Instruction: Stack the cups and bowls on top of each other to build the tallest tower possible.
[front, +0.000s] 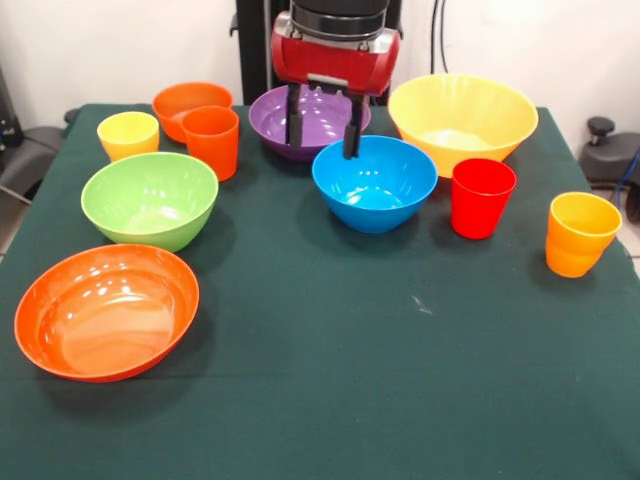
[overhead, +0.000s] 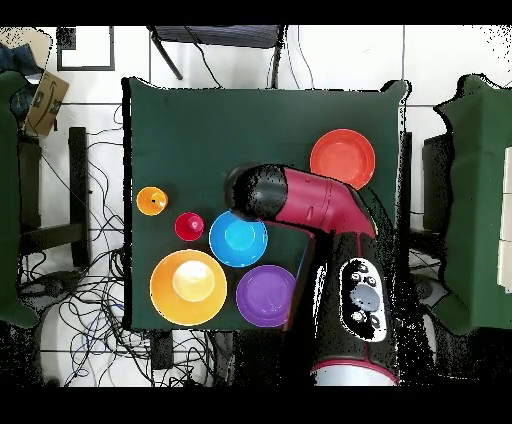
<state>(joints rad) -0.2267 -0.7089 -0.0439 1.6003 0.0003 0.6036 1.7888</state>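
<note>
The green cloth table (front: 330, 380) is carrying everything separately; nothing is sitting on anything else, so I'd say no tower is begun. The arm (overhead: 318, 203) is reaching out over the middle. The yellow bowl (front: 463, 120) is sitting at the back, the wide orange bowl (front: 106, 311) nearest the front camera, the green bowl (front: 150, 199) behind that, and the purple bowl (front: 300, 122) and small orange bowl (front: 183, 103) along the far edge. The blue bowl (front: 375, 183) is the one that matters: the gripper (front: 323, 128) is hanging just above and slightly behind its far rim, fingers spread apart and holding nothing, purple bowl showing between them. To my eye a short drop forward would be putting one finger inside that rim. The red cup (front: 482, 197), amber cup (front: 580, 233), orange cup (front: 212, 140) and pale yellow cup (front: 128, 134) are standing apart at the sides.
</note>
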